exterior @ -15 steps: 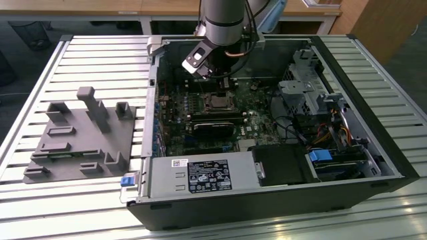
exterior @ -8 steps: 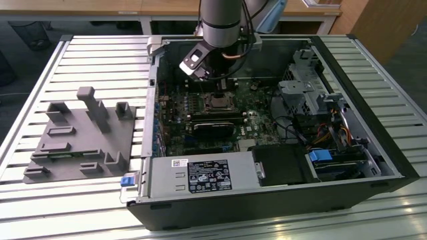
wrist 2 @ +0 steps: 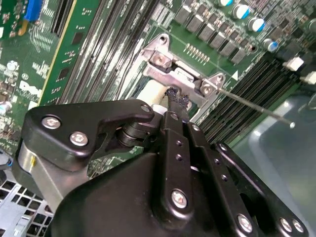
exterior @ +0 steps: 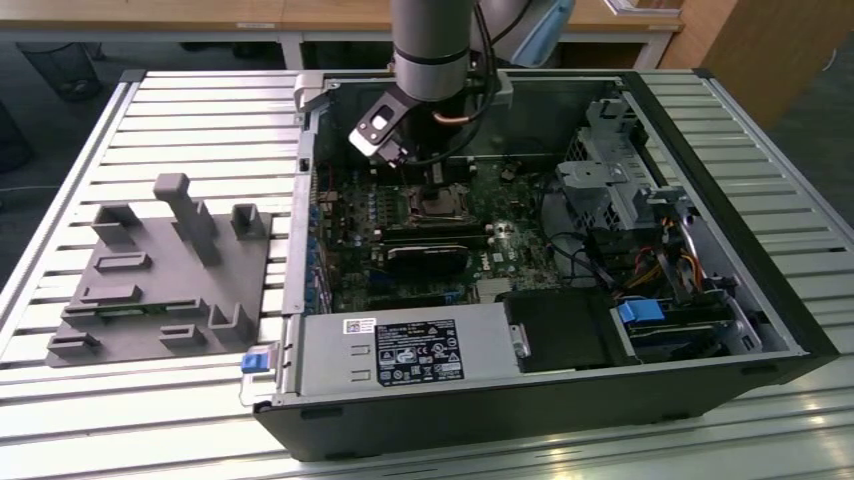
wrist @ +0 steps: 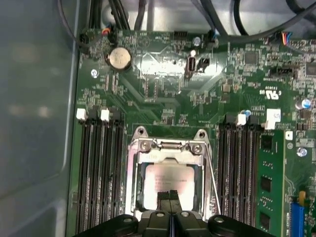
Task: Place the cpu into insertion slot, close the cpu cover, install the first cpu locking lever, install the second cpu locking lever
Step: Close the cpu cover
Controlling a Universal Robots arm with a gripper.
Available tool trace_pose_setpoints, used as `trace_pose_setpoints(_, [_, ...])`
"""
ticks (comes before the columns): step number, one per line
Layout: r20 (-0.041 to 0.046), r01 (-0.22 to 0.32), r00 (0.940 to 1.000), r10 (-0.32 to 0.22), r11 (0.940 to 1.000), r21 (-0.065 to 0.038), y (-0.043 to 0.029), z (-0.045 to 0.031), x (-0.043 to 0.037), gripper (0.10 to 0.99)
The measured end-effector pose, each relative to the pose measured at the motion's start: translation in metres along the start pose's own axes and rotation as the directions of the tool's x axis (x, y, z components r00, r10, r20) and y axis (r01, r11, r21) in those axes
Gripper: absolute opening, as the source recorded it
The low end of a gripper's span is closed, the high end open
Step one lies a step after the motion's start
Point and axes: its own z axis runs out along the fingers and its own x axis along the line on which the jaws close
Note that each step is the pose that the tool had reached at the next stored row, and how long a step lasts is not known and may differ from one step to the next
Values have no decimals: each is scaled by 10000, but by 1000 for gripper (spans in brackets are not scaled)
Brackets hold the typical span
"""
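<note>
In the first wrist view the cpu (wrist: 165, 180) lies flat in the insertion slot, which it hides. The silver cpu cover (wrist: 165, 146) is down around it, and the chip shows through its window. My gripper (wrist: 170, 195) is shut with nothing held, its black fingertips (wrist 2: 176, 98) resting on the chip's near part by the cover's edge. A thin metal locking lever (wrist: 213, 177) runs along one side of the socket; in the second wrist view this lever (wrist 2: 256, 106) sticks out free over the memory slots. In the exterior view the gripper (exterior: 424, 172) hangs just above the socket (exterior: 434, 203).
Long black memory slots (wrist: 98, 168) flank the socket on both sides. The open computer case (exterior: 747, 270) walls me in, with cables and a drive cage on the exterior view's right. A grey fixture block (exterior: 160, 270) sits on the slatted table outside the case.
</note>
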Motion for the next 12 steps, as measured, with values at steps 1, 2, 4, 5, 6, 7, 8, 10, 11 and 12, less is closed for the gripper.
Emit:
trace_pose_setpoints(1, [0, 1, 10000, -1, 10000, 0, -11, 8, 0, 106])
trace_pose_setpoints(2, [1, 2, 10000, -2, 10000, 1, -21, 17, 0, 106])
trace_pose_setpoints(4, [1, 3, 10000, -3, 10000, 1, -31, 40, 0, 106])
trace_pose_setpoints(5, [0, 4, 10000, -4, 10000, 2, -32, 55, 0, 106])
trace_pose_setpoints(6, [-1, 5, 10000, -5, 10000, 3, -33, 70, 0, 106])
trace_pose_setpoints(7, [-1, 5, 10000, -5, 10000, 5, -34, 83, 0, 106])
trace_pose_setpoints(8, [0, 4, 10000, -4, 10000, 8, -35, 93, -1, 106])
trace_pose_setpoints(10, [3, 3, 10000, -3, 10000, 12, -36, 95, -1, 106])
trace_pose_setpoints(11, [2, 3, 10000, -3, 10000, 11, -36, 95, -1, 106])
trace_pose_setpoints(12, [0, 3, 10000, -3, 10000, 11, -35, 87, 0, 106])
